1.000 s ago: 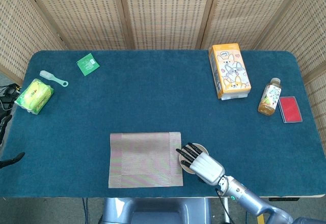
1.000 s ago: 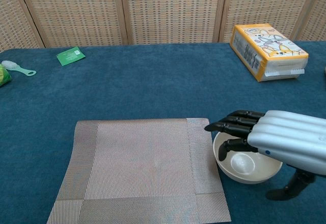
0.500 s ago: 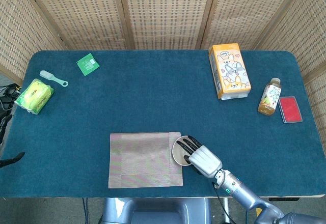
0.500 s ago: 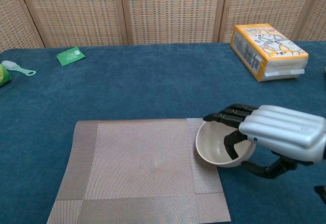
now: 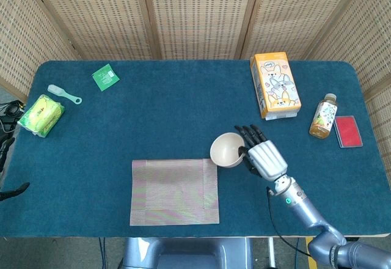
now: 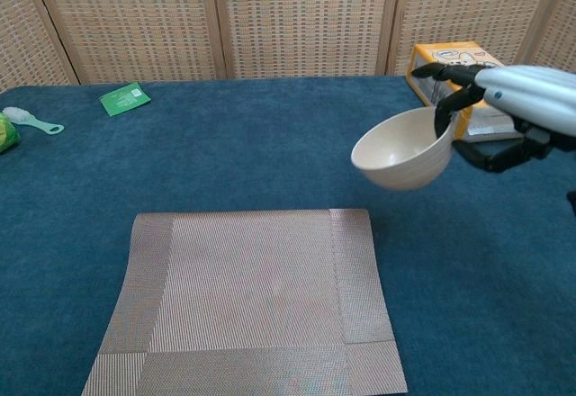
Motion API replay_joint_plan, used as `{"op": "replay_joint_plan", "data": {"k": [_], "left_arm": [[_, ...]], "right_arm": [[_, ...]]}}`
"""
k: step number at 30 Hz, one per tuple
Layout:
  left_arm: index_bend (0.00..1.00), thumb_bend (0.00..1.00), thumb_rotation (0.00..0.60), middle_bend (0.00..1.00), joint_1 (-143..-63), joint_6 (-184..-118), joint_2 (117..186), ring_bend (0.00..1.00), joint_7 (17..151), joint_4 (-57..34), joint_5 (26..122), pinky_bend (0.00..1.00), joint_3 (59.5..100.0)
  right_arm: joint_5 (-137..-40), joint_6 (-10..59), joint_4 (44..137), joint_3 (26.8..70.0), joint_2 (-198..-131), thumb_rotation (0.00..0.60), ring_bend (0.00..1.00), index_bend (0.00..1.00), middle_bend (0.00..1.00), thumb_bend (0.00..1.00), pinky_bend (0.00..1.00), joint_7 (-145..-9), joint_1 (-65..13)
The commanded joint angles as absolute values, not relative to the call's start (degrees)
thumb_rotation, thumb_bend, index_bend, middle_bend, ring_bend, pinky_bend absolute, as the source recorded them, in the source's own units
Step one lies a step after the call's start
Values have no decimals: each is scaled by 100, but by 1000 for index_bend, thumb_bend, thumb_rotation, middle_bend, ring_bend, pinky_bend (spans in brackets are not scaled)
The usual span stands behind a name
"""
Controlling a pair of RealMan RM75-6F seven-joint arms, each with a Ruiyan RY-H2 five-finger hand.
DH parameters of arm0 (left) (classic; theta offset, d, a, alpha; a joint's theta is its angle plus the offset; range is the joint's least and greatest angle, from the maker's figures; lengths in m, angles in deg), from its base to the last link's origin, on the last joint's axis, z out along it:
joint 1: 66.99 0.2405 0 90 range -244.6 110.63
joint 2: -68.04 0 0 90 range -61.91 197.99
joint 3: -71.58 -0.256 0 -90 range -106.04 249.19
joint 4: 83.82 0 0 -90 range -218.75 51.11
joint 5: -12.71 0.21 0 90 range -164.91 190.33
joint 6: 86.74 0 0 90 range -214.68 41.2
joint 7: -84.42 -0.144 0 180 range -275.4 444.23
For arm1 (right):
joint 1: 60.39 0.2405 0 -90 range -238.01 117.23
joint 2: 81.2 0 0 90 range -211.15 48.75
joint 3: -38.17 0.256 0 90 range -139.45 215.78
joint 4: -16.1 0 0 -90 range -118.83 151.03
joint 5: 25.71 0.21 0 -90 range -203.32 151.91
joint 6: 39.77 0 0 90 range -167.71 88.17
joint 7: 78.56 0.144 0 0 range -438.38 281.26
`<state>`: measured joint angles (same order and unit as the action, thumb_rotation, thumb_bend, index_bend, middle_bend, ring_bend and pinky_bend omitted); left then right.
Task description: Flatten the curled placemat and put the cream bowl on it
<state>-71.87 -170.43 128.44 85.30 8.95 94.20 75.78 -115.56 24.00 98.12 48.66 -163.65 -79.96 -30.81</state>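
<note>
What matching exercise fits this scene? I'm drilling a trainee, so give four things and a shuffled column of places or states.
1 cream bowl
2 placemat
3 tissue box
4 green packet

A far left on the table
B flat at the near edge
C held above the table by the right hand
D far right, lying lengthwise

Pairs: 1-C, 2-B, 3-D, 4-A

Right robot hand [image 5: 264, 156], right of frame centre, grips the tilted cream bowl [image 5: 226, 150] by its rim; the flat placemat [image 5: 175, 191] lies lower centre on the blue worktop [image 5: 171, 116], the bowl at its upper right corner
</note>
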Motion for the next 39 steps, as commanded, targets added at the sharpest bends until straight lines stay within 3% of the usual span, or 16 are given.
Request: {"op": "replay_joint_plan", "data": {"k": [1, 11, 24, 27, 29, 31, 33, 39], "left_arm": [[0, 0, 600, 0, -7195, -17027, 12847, 0, 8518, 896, 9407, 0, 7580], [0, 0, 600, 0, -7226, -16977, 12875, 0, 8424, 930, 9380, 0, 7580], [0, 0, 600, 0, -7229, -16980, 12880, 0, 8402, 954, 9378, 0, 7577], [0, 0, 600, 0, -7221, -16996, 12872, 0, 8418, 959, 9405, 0, 7565], [0, 0, 600, 0, -7209, -17021, 12866, 0, 8428, 968, 9426, 0, 7556], [0, 0, 600, 0, -7181, -17074, 12847, 0, 8470, 983, 9448, 0, 7553], [0, 0, 600, 0, -7170, -17095, 12836, 0, 8497, 987, 9460, 0, 7550], [0, 0, 600, 0, -7149, -17119, 12812, 0, 8554, 987, 9497, 0, 7531]], "right_arm": [[-10696, 2077, 9272, 5300, -16275, 600, 0, 672, 0, 689, 0, -7563, -3005], [-9490, 1196, 7692, 5455, -16752, 600, 0, 675, 0, 688, 0, -7226, -2871], [-9477, 1040, 6846, 5230, -17077, 600, 0, 658, 0, 686, 0, -6945, -2908], [-9534, 1001, 6796, 5134, -17082, 600, 0, 488, 0, 581, 0, -6858, -2951], [-9631, 908, 6824, 5014, -17030, 600, 0, 177, 0, 380, 0, -6744, -2985], [-9828, 931, 7037, 4869, -16806, 600, 0, 22, 0, 239, 0, -6594, -3061], [-9997, 1142, 7119, 4796, -16672, 600, 0, 0, 0, 193, 0, -6615, -3123], [-10348, 1743, 7434, 4655, -16278, 600, 0, 0, 0, 192, 0, -6636, -3344]]}}
